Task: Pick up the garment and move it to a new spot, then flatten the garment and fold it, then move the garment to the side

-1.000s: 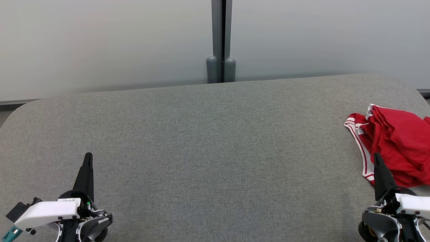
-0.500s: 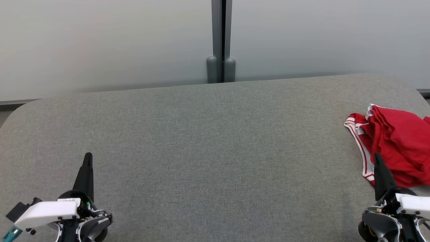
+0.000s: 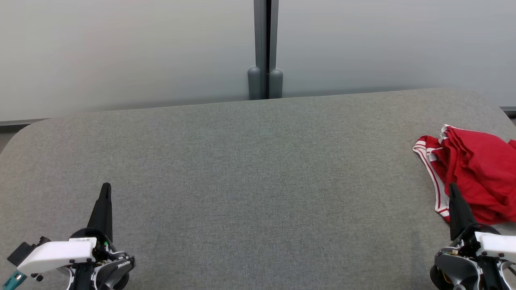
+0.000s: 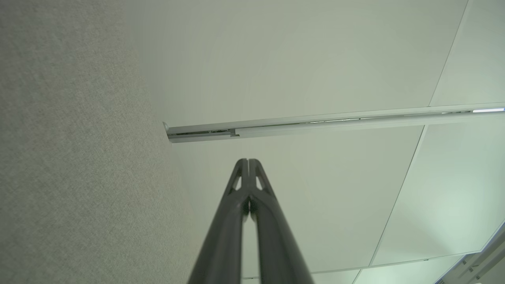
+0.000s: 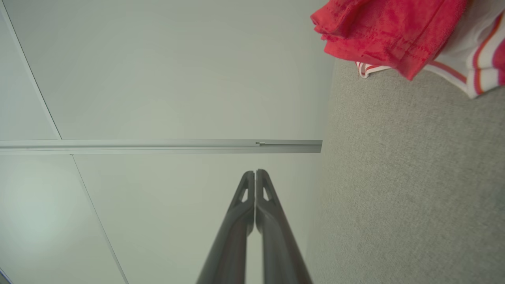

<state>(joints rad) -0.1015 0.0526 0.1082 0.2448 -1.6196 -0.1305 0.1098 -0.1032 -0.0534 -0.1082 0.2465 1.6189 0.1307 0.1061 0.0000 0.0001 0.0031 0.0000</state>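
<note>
Red garment [image 3: 475, 177] lies bunched at right edge of grey table [image 3: 250, 169]. Light, soft, limp, likely drapes when lifted; pinch white-striped hem. Left gripper [image 3: 105, 189], right gripper [image 3: 451, 188]: 2 fingers pressed together, empty.

The garment [image 3: 479, 173] is bright red, edged in white bands with thin red stripes. The worktop [image 3: 242, 181] is flecked mid-grey. The left claw [image 3: 106, 186] and right claw [image 3: 451, 186] are black, white further back. The wall [image 3: 121, 52] is pale grey.
</note>
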